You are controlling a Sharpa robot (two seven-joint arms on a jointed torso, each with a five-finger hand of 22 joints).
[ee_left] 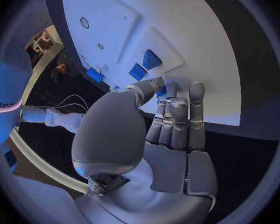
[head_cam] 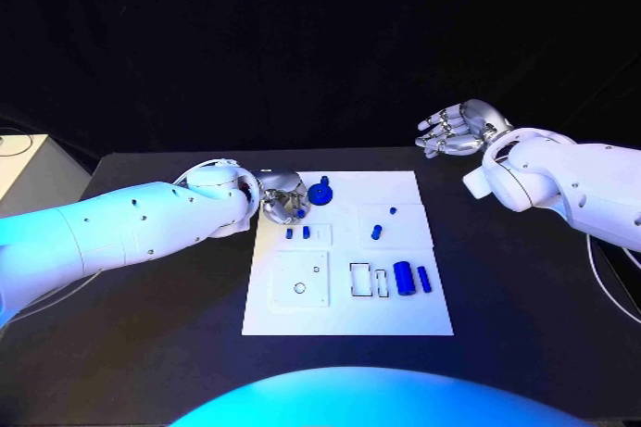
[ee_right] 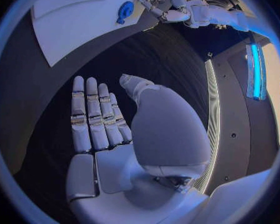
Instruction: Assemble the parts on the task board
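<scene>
The white task board (head_cam: 347,311) lies in the middle of the black table. My left hand (head_cam: 283,197) hovers over its far left corner with fingers curled in, and a small blue part (ee_left: 160,90) shows between the parted thumb and fingertips. Next to that hand a round blue part (head_cam: 320,194) lies on the board. Two small blue pieces (head_cam: 296,232) sit just nearer than it, also seen in the left wrist view (ee_left: 144,64). A blue cylinder (head_cam: 404,278) and a blue bar (head_cam: 423,279) lie near the board's right edge. My right hand (head_cam: 457,128) is raised off the board's far right, flat and open (ee_right: 99,119).
Two more small blue pieces (head_cam: 378,231) (head_cam: 393,209) lie mid-board. A square inset with holes (head_cam: 302,279) and rectangular slots (head_cam: 362,279) mark the board's near half. A pale cabinet (head_cam: 27,172) stands past the table's left edge.
</scene>
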